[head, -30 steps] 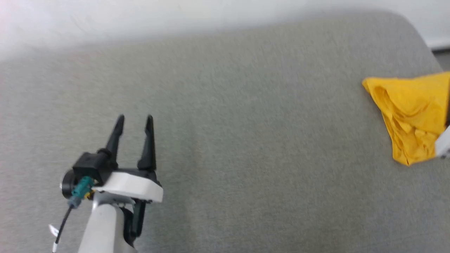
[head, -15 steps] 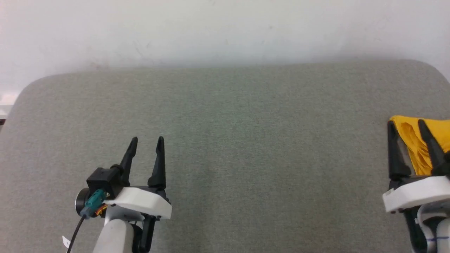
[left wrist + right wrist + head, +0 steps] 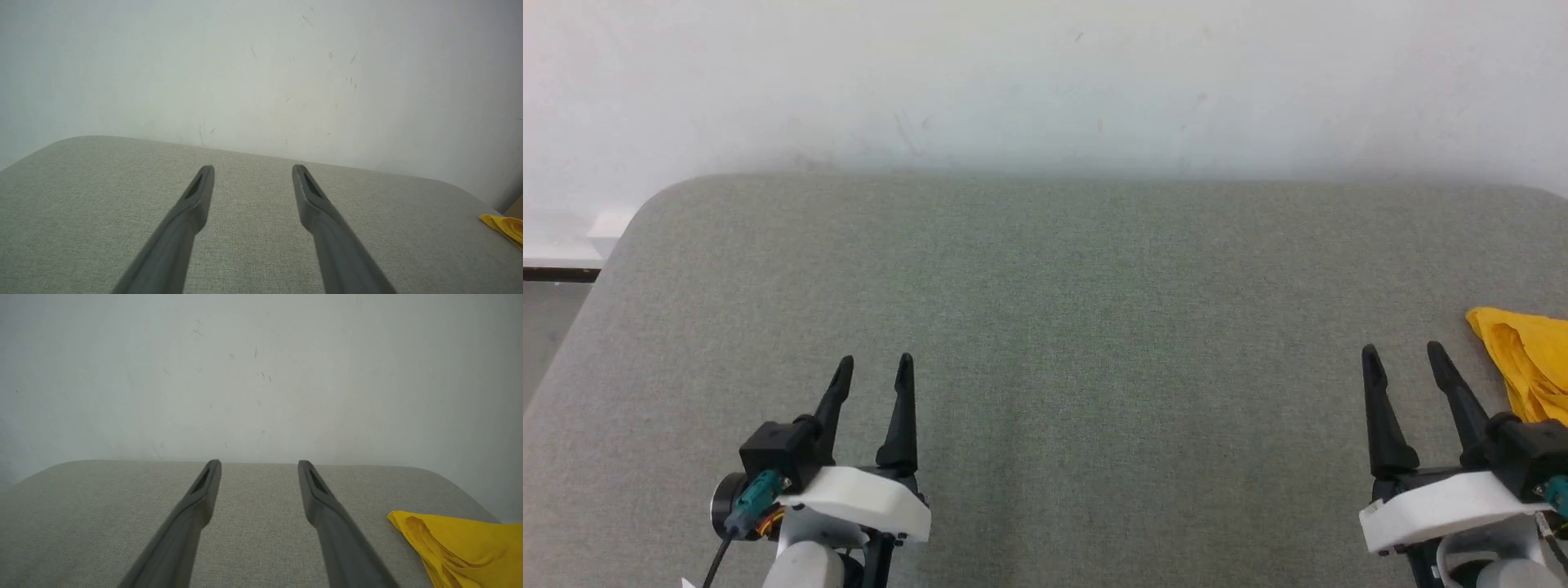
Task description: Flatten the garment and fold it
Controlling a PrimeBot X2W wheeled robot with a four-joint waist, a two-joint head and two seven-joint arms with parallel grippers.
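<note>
Hovered left end effector (image 3: 876,358) and right end effector (image 3: 1402,348), both spread, over grey tabletop (image 3: 1094,286), broad bare stretch between. Spotted bunched garment (image 3: 1531,359) just right of right one, near tabletop's edge.

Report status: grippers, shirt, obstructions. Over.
Left gripper and right gripper open, holding nothing. Shirt bunched on gray pad, just right of right gripper, untouched. Nothing between them.
</note>
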